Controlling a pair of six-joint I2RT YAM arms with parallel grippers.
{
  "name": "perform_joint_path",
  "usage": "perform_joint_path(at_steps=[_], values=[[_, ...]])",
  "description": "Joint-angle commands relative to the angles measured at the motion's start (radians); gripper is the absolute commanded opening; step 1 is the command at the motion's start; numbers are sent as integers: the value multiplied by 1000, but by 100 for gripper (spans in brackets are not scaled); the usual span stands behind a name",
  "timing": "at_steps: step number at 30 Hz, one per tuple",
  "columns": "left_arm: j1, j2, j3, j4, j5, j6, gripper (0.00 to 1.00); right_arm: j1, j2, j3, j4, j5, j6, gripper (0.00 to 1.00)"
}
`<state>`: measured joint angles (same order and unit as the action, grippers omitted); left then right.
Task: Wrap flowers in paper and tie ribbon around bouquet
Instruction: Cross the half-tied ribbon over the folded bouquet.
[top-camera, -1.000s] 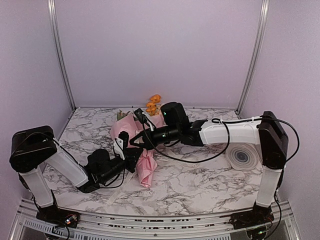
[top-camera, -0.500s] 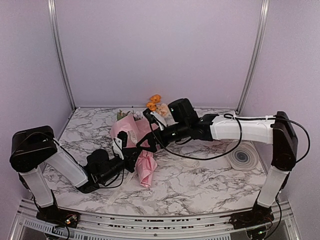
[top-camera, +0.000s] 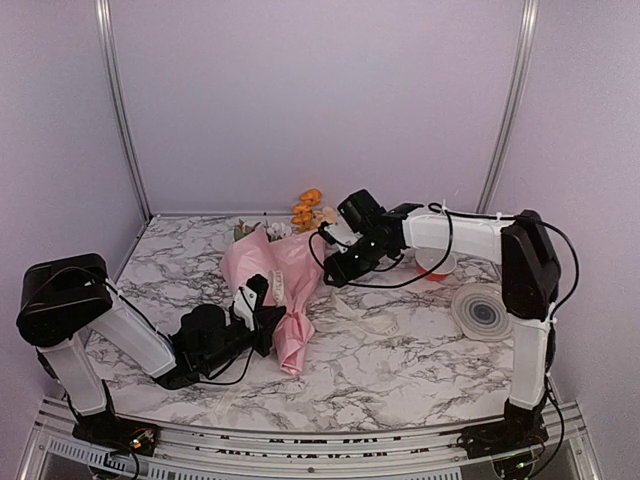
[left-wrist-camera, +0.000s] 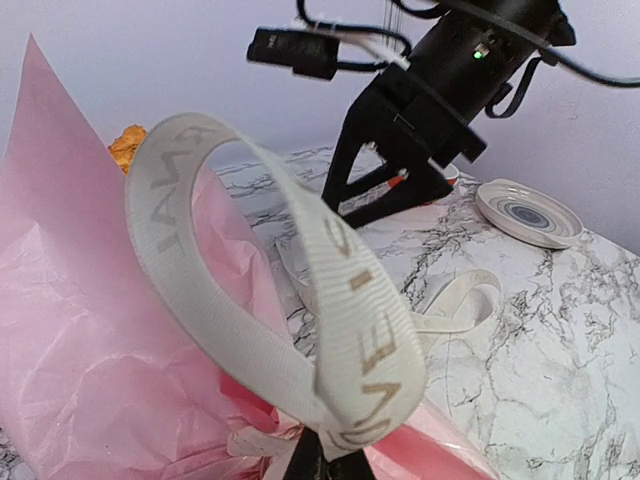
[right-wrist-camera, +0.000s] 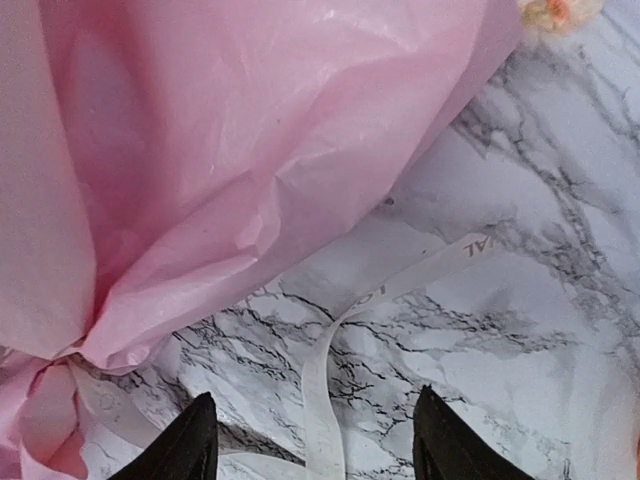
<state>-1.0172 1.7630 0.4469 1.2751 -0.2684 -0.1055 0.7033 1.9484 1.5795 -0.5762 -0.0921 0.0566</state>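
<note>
The bouquet lies on the marble table, its pink paper (top-camera: 285, 275) gathered to a narrow neck near my left gripper (top-camera: 262, 318). Orange flowers (top-camera: 308, 206) poke out at the far end. In the left wrist view the cream lettered ribbon (left-wrist-camera: 345, 300) arcs up in a loop over the paper (left-wrist-camera: 100, 350), and my left gripper (left-wrist-camera: 325, 465) is shut on its base. My right gripper (top-camera: 336, 277) hovers open just right of the bouquet. Its fingertips (right-wrist-camera: 190, 445) straddle a loose ribbon (right-wrist-camera: 325, 400) strand on the table without touching it, beside the paper (right-wrist-camera: 250, 150).
A round white dish lies flat at the right, with a small orange-and-white object (top-camera: 435, 268) behind the right arm. More loose ribbon (top-camera: 372, 322) trails across the table's middle. Walls and metal posts close in the back and both sides.
My right gripper has opened, let go at the bouquet and drawn back to the right and farther away. A ribbon strand now lies on the table. My left gripper stays shut on the ribbon.
</note>
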Motion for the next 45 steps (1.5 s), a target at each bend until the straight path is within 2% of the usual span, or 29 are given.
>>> perform_joint_path(at_steps=[1,5,7,8,12,14,20,26,28,30,33,35,37,45], values=[[-12,-36,17,-66,-23,53,0,-7,184,181,-196,-32,-34,63],[-16,-31,24,-88,-27,72,0,-10,278,268,-246,-21,-26,65],[-17,-35,24,-94,-29,76,0,-12,294,264,-249,-18,-20,61],[-18,-36,24,-96,-28,76,0,-14,299,260,-249,-21,-20,56],[-20,-35,26,-102,-22,86,0,-22,304,240,-246,-43,-18,16],[-21,-33,25,-103,-29,93,0,-26,290,230,-235,-56,-16,0],[-28,-42,21,-116,-48,131,0,-37,160,206,-185,-75,-26,0],[-34,-47,18,-129,-57,160,0,-35,-12,135,-79,-205,-2,0],[-39,-49,18,-131,-58,168,0,-25,-76,105,-1,-296,11,0],[-43,-48,18,-133,-62,185,0,7,-141,81,86,-373,18,0],[-54,-43,18,-132,-70,211,0,107,-198,83,207,-382,-1,0],[-66,-38,18,-132,-78,233,0,195,-185,124,267,-370,-9,0],[-78,-34,18,-132,-87,246,0,231,-138,209,300,-358,-1,0],[-125,-33,-3,-106,-136,258,0,286,133,591,259,-353,9,0]])
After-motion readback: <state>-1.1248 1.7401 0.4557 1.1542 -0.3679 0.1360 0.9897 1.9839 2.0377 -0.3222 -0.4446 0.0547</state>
